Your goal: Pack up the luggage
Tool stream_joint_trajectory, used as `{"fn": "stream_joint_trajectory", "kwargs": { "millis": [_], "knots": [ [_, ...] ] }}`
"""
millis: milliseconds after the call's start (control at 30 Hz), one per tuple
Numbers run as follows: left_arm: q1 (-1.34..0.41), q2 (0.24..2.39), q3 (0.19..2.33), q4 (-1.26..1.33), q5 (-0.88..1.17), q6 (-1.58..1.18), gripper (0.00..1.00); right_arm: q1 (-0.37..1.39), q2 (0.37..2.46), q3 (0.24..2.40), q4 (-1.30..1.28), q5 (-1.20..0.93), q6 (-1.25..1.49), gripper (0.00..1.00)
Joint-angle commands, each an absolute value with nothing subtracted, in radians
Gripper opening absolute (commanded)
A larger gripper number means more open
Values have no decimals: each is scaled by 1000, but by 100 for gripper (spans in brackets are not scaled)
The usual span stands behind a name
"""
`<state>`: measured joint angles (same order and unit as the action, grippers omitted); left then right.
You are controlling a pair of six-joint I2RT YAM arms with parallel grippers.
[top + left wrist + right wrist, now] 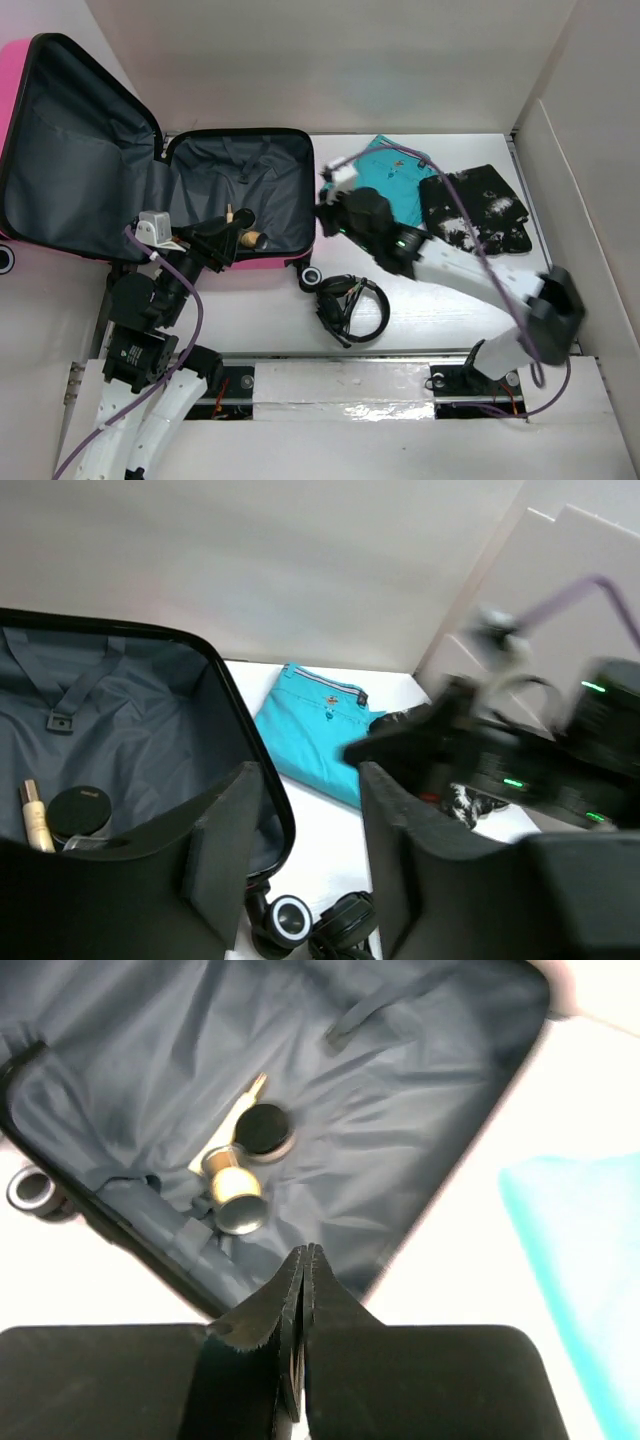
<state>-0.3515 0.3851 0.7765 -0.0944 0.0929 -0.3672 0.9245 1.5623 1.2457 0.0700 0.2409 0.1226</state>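
Hovering just off the right rim of the small glossy hot-pink hard-shell luggage point(262, 165), the right gripper point(332, 205) has its jaws pressed together with nothing between them. The luggage lies open at left-centre of the table, dark grey lining up, with the lid propped at far left. Its long axis runs left to right. Small round toiletries point(240, 1175) sit near its front wall. The left gripper point(232, 240) hangs over that front wall, fingers spread, empty. A folded teal garment point(400, 175) lies just right of the right gripper, with a crumpled black-and-white patterned cloth point(478, 210) beyond it and black headphones point(352, 305) nearer the bases. Judgement: the right arm is nearer the loose items, and anything it lifts must travel leftward over the rim into the base.
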Motion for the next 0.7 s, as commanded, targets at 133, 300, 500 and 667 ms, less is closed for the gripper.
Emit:
{"fn": "stream_joint_trajectory", "kwargs": {
  "millis": [133,300,500,667],
  "knots": [
    [-356,403,781,-51,110,-356,11,963,1018,636,-89,464,262,1],
    [-356,420,787,-58,91,-354,7,994,810,508,-311,348,405,58],
    [-356,437,785,-57,92,-354,33,994,883,506,-308,285,417,76],
    [-356,434,784,-55,97,-354,35,994,1107,584,-302,371,411,68]
  ]
}}
